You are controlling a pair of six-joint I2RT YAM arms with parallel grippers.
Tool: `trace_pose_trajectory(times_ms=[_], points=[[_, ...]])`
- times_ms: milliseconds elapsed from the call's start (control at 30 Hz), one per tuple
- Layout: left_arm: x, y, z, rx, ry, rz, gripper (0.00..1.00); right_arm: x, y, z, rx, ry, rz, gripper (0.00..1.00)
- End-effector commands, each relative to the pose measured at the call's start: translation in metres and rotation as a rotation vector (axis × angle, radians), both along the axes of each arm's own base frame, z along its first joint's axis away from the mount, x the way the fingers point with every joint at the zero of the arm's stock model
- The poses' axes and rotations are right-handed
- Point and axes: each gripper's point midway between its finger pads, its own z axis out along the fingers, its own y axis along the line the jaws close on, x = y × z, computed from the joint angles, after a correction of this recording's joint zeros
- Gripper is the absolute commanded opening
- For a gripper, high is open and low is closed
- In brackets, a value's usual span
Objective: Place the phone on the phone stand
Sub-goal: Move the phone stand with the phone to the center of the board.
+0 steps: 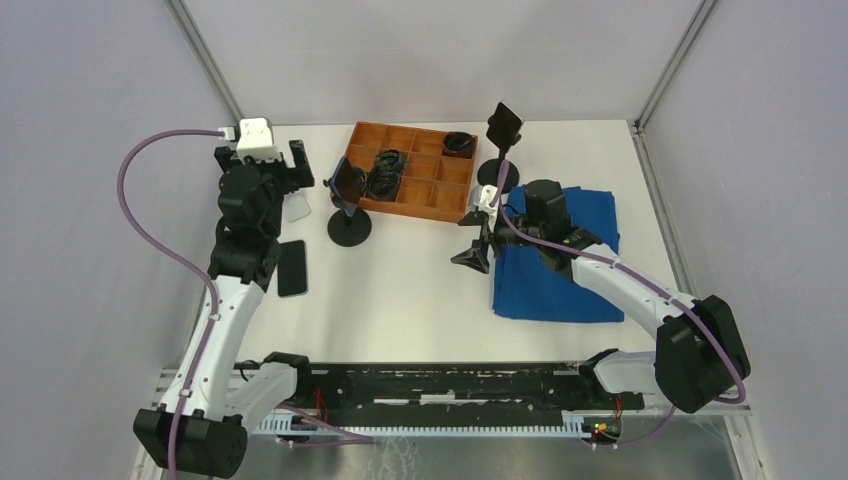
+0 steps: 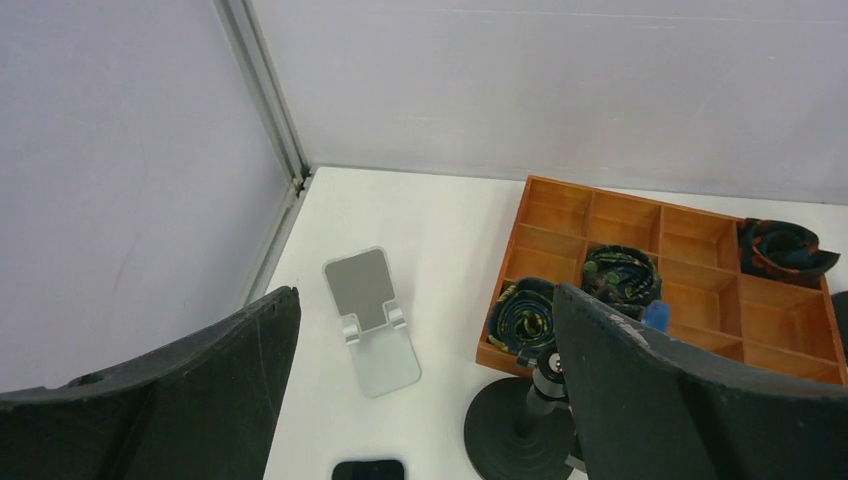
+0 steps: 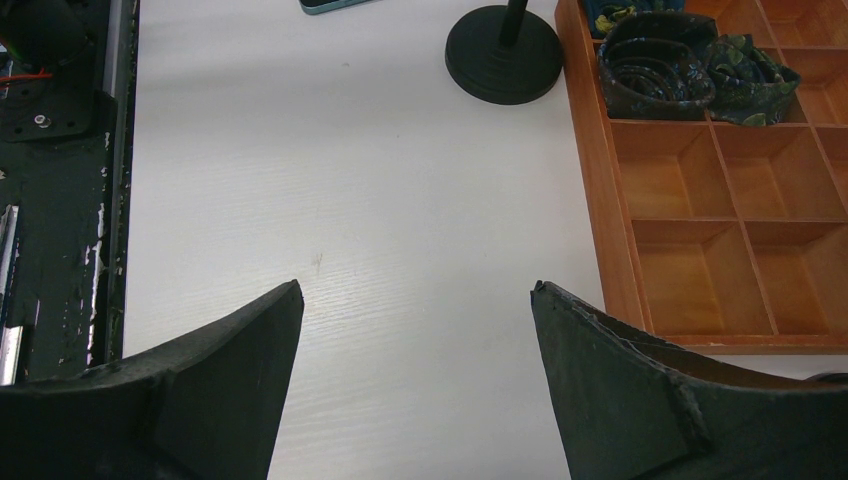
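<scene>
my left gripper (image 2: 425, 300) is spread wide and grasps nothing. my right gripper (image 3: 415, 290) hangs just as slack and empty over bare tabletop. the flat black phone with a pale teal edge (image 1: 292, 268) lies face up on the white table (image 1: 420, 290), beside my left forearm and not on anything. the small silver folding phone stand (image 2: 370, 320) sits ahead of my left fingers, with its plate tilted back and vacant. i judge the task barely begun: the pick-up is the step in hand. next i'd need to draw back and dip toward the phone, closing on its long edges, since it lies flat and thin.

the table is smooth and matt. the orange wooden compartment tray (image 1: 415, 212) holds coiled dark bands. the black round-based holder (image 1: 350, 228) stands just before it. the blue cloth (image 1: 560, 270) lies under my right arm. the pale lilac walls (image 1: 450, 50) close in on three sides
</scene>
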Motion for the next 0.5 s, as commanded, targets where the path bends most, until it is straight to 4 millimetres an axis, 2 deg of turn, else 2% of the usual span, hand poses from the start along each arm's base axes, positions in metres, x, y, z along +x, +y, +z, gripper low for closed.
trace_pose_trajectory(times_ms=[0, 400, 467], points=[[0.006, 0.017, 0.004, -0.076, -0.044, 0.084, 1.0, 0.0, 0.002, 0.005, 0.019, -0.021, 0.02, 0.9], [0.025, 0.043, -0.027, -0.114, 0.032, 0.151, 1.0, -0.001, 0.003, 0.002, 0.018, -0.012, 0.029, 0.91], [0.03, 0.042, -0.033, -0.121, 0.049, 0.147, 1.0, -0.001, 0.002, 0.001, 0.017, -0.008, 0.029, 0.91]])
